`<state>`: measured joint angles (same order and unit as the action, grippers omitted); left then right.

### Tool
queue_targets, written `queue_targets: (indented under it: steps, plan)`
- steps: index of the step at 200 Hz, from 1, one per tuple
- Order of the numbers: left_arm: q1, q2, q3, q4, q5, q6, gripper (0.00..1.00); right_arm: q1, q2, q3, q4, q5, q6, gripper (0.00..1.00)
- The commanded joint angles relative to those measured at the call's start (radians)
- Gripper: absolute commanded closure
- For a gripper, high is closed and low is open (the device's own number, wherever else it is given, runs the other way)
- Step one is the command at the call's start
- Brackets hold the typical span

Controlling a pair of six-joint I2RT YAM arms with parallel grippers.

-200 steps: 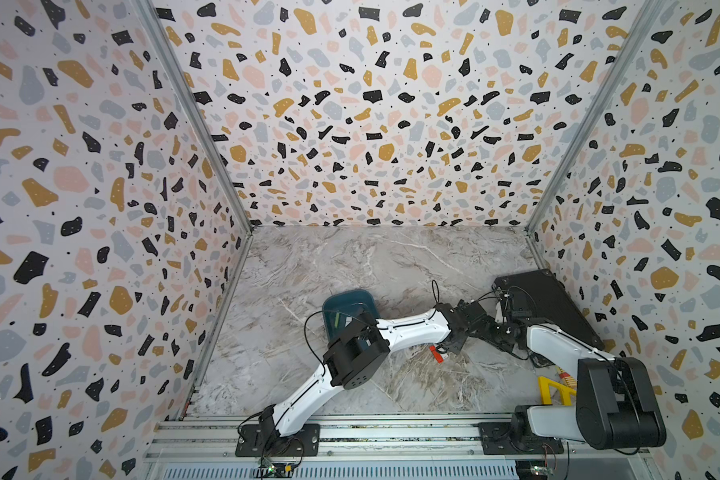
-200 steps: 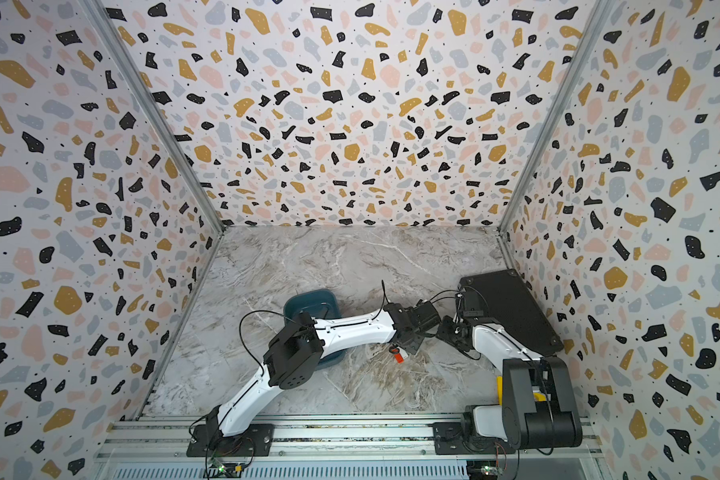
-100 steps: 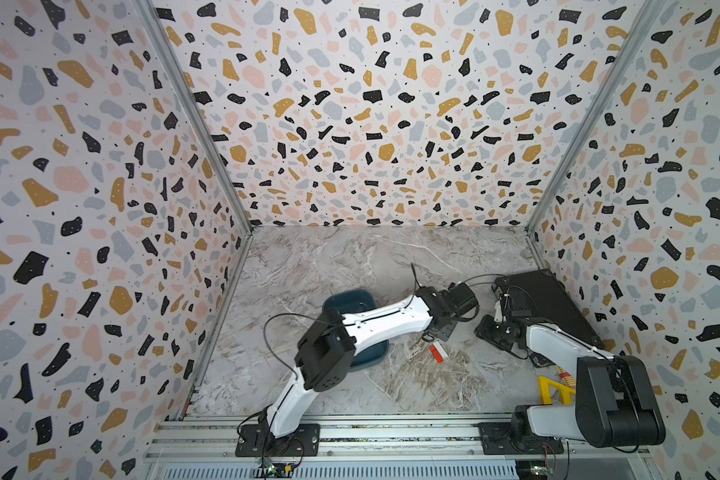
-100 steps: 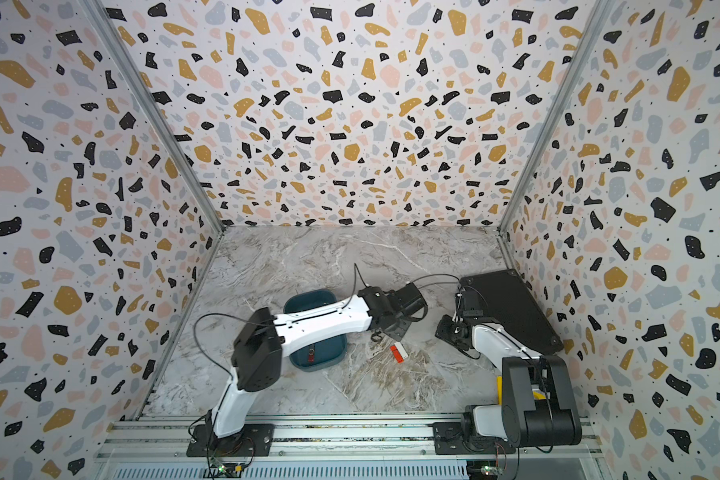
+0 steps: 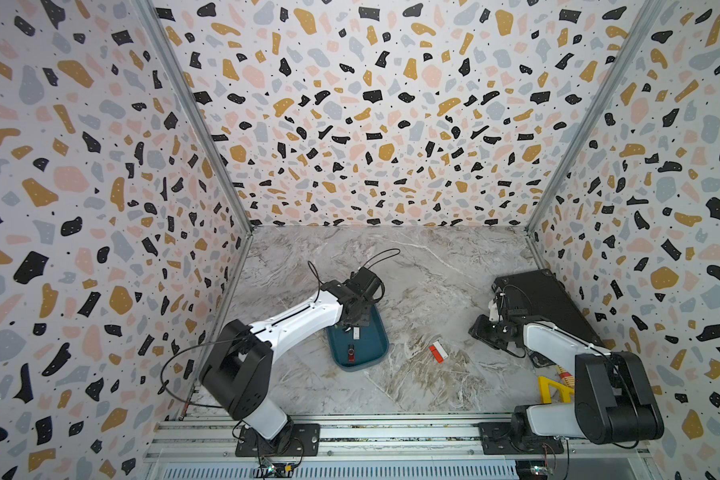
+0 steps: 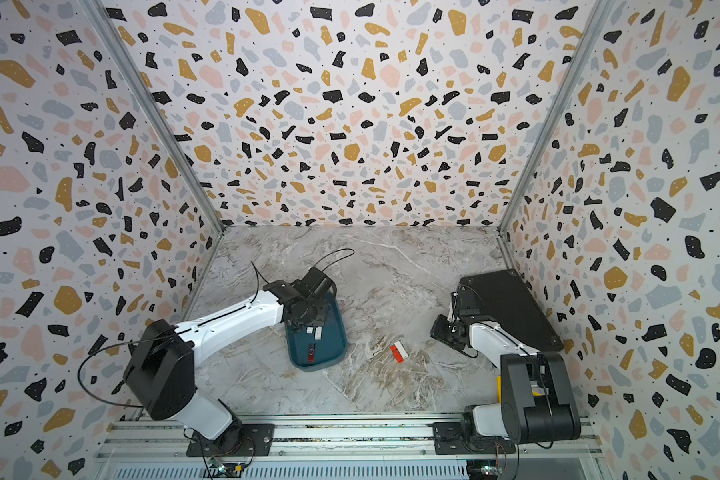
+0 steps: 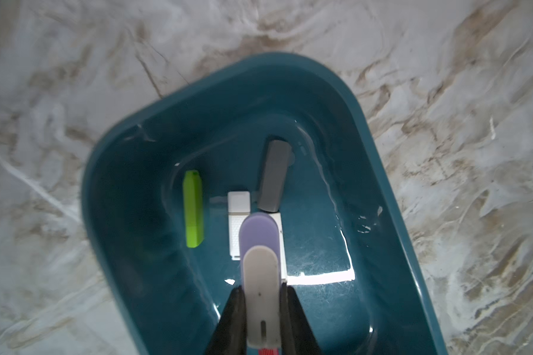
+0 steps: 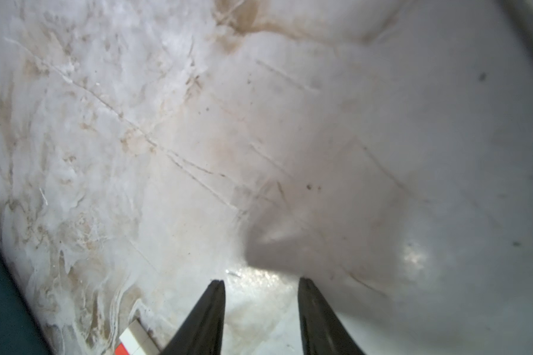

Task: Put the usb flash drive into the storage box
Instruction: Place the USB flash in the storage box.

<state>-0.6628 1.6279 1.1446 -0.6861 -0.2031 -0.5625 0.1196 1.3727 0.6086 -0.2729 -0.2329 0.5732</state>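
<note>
- Over the storage box (image 5: 370, 349), left of the tabletop's middle, in both top views: my left gripper (image 5: 356, 321) now hangs above the box's far end. A second ago it was stretched out to mid-table, close to the right gripper. I read that as carry done, release pending.
- Same views: my right gripper (image 5: 484, 330) is still beside the black case (image 5: 545, 299) at the tabletop's right edge. The red-and-white flash drive (image 6: 399, 351) hasn't budged. It lies on bare tabletop between box and right gripper, so probably next to fetch.
- Left wrist: the left gripper is clamped on a lilac-and-white flash drive (image 7: 260, 246), held inside the box's outline, above the floor, not let go. Below it lie a white drive (image 7: 239, 201), a green drive (image 7: 193, 212) and a grey drive (image 7: 274, 175), all in the box. The top views also show a red drive (image 5: 351, 353) nearer the box's front end.
- Right wrist: fingers spread, nothing between them, only marble tabletop ahead. The red-and-white drive sits close beside one finger, and a teal sliver of the box shows at the frame's corner.
- Writing: none readable; no brand or label on any drive, the box or the case.
</note>
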Motion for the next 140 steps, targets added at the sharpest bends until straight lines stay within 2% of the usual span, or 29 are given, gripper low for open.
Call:
queue_targets:
  steps: [1,34,67,100,140]
  plan:
    - [0.0,0.047,-0.005,0.1,0.075,-0.026,0.88,0.044,-0.003,0.052,-0.1,0.016,-0.055,0.56]
    - [0.0,0.095,-0.024,0.14,0.079,-0.037,0.86,0.096,-0.053,0.045,-0.144,0.029,-0.084,0.55]
    - [0.0,0.096,-0.013,0.133,0.119,-0.04,0.66,0.216,-0.088,0.048,-0.185,0.035,-0.11,0.53]
    - [0.005,-0.041,0.034,0.047,0.101,-0.011,0.41,0.329,-0.092,0.06,-0.19,0.059,-0.137,0.5]
    - [0.009,-0.206,0.064,-0.066,0.075,0.04,0.36,0.42,0.002,0.126,-0.215,0.107,-0.172,0.5]
